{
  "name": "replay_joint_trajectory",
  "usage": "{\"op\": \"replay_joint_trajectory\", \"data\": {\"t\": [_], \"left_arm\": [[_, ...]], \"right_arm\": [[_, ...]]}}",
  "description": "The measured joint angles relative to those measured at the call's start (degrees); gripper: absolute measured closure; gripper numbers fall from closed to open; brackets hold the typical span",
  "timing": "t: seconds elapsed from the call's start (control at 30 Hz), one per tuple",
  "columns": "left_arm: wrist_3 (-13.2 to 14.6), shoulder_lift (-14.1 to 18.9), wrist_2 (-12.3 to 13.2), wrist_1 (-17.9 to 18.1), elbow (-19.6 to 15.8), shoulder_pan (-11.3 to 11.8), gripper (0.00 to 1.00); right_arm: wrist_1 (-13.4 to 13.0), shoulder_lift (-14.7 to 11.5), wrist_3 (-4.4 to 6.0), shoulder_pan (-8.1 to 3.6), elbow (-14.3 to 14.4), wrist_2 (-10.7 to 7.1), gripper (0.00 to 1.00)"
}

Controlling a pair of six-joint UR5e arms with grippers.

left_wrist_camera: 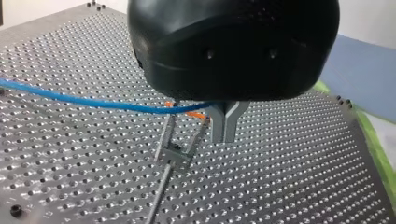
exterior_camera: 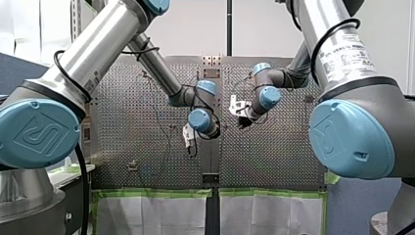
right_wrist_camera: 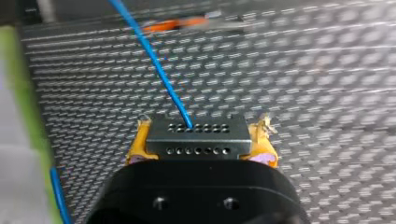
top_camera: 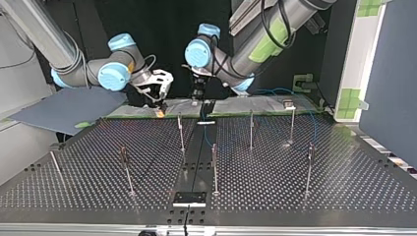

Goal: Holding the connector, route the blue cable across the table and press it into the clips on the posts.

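Perforated table (left_wrist_camera: pixel 303 177) fills the ground under both arms. My right gripper (right_wrist_camera: pixel 198 137) is clenched on the connector (right_wrist_camera: pixel 196 140), yellow pads (right_wrist_camera: pixel 135 147) at either end, and the cable (right_wrist_camera: pixel 159 70) leaves it straight ahead. At my left gripper (left_wrist_camera: pixel 224 126), whose grip I cannot tell, the cable runs crosswise just above the clip (left_wrist_camera: pixel 173 151), so a downward press looks next.
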Motion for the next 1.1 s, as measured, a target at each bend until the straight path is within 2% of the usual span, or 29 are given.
{"op": "replay_joint_trajectory", "data": {"t": [0.17, 0.33, 0.5, 0.7, 1.1], "left_arm": [[-0.03, -1.25, 1.55, 2.3, -1.52, 0.23, 1.0], [-0.67, -3.42, 2.72, 4.62, -0.07, 0.2, 1.0], [-1.45, -5.84, 2.99, 6.63, 2.3, 0.52, 1.0], [-1.51, -7.27, 2.88, 5.63, 5.11, 1.05, 1.0], [-1.63, -7.34, 2.66, 3.76, 11.0, 2.44, 1.0]], "right_arm": [[-0.11, 0.55, 0.3, -0.77, 1.75, 0.05, 1.0], [-0.71, 0.65, 0.46, -1.7, 2.11, -0.01, 1.0], [-2.62, 0.68, 0.65, -2.33, 2.11, -0.41, 1.0], [-4.76, 0.83, 1.1, -3.42, 2.12, -1.61, 1.0], [-5.94, 1.13, 1.29, -5.01, 1.97, -3.67, 1.0]]}}
